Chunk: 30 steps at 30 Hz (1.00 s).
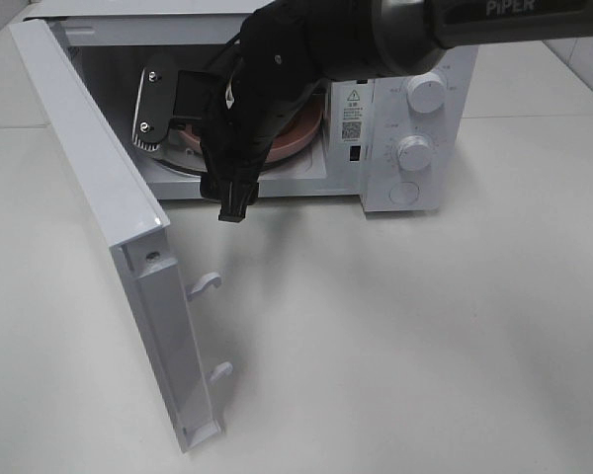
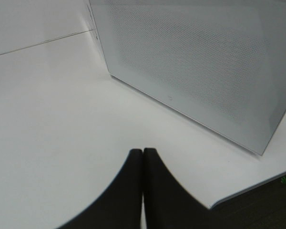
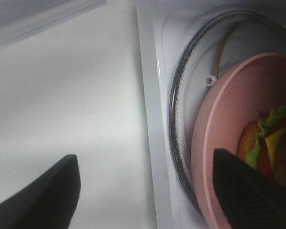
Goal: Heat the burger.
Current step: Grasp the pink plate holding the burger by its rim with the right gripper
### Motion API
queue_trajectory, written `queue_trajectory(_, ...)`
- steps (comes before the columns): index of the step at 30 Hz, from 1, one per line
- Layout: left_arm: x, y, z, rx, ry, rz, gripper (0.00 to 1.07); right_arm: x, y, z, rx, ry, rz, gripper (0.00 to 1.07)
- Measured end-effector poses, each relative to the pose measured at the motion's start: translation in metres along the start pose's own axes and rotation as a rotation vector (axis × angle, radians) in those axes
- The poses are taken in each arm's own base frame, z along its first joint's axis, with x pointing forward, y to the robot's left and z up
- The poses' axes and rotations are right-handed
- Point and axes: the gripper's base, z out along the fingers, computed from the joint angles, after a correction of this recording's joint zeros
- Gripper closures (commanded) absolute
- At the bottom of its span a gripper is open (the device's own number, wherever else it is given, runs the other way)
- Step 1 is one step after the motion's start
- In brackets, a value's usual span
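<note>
The burger [image 3: 271, 148] lies on a pink plate [image 3: 219, 138] on the glass turntable [image 3: 181, 95] inside the open microwave [image 1: 405, 128]. In the high view only the rim of the pink plate [image 1: 301, 133] shows; the arm hides the burger. My right gripper [image 3: 148, 191] is open and holds nothing. One of its fingertips [image 3: 248, 191] is over the plate's edge, the other over the table in front of the microwave's sill. My right gripper [image 1: 242, 178] sits at the microwave's mouth. My left gripper [image 2: 143, 191] is shut and empty, high over the table beside the door.
The microwave door [image 1: 109, 197] stands swung wide open toward the front left, its latch hooks [image 1: 208, 284] sticking out. Its perforated outer face [image 2: 195, 71] takes up the upper right of the left wrist view. Two knobs [image 1: 420, 123] sit on the right-hand panel. White tabletop [image 1: 405, 336] lies in front.
</note>
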Motion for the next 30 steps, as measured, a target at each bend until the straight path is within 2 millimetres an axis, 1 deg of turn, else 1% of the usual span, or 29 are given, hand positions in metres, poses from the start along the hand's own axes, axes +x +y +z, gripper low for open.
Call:
queue_trajectory(1, 0.0, 0.0, 0.0, 0.0, 0.0, 0.0, 1.06, 0.0, 0.0, 0.0, 0.0, 0.0, 0.0, 0.33)
queue_trajectory(2, 0.0, 0.0, 0.0, 0.0, 0.0, 0.0, 1.06, 0.001, 0.001, 0.007, -0.003, 0.008, -0.006, 0.33)
queue_trajectory(5, 0.0, 0.0, 0.0, 0.0, 0.0, 0.0, 1.06, 0.001, 0.001, 0.009, 0.001, 0.013, -0.016, 0.33)
queue_trajectory(6, 0.0, 0.0, 0.0, 0.0, 0.0, 0.0, 1.06, 0.002, 0.002, 0.014, 0.003, 0.027, -0.029, 0.33)
queue_trajectory(7, 0.0, 0.0, 0.0, 0.0, 0.0, 0.0, 1.06, 0.002, 0.002, 0.014, 0.003, 0.027, -0.029, 0.33)
queue_trajectory(8, 0.0, 0.0, 0.0, 0.0, 0.0, 0.0, 1.06, 0.004, 0.003, 0.023, 0.004, 0.045, -0.042, 0.33)
queue_trajectory(11, 0.0, 0.0, 0.0, 0.0, 0.0, 0.0, 1.06, 0.006, 0.005, 0.03, 0.007, 0.063, -0.052, 0.33)
queue_trajectory(18, 0.0, 0.0, 0.0, 0.0, 0.0, -0.002, 1.06, 0.009, 0.004, 0.034, 0.032, 0.089, -0.066, 0.33)
queue_trajectory(20, 0.0, 0.0, 0.0, 0.0, 0.0, -0.003, 1.06, 0.012, 0.003, 0.037, 0.036, 0.094, -0.061, 0.33)
queue_trajectory(21, 0.0, 0.0, 0.0, 0.0, 0.0, -0.003, 1.06, 0.017, 0.003, 0.04, 0.032, 0.103, -0.039, 0.33)
queue_trajectory(27, 0.0, 0.0, 0.0, 0.0, 0.0, -0.003, 1.06, 0.027, -0.004, 0.041, 0.054, 0.139, -0.002, 0.33)
queue_trajectory(30, 0.0, 0.0, 0.0, 0.0, 0.0, -0.003, 1.06, 0.027, -0.004, 0.041, 0.057, 0.141, 0.001, 0.33)
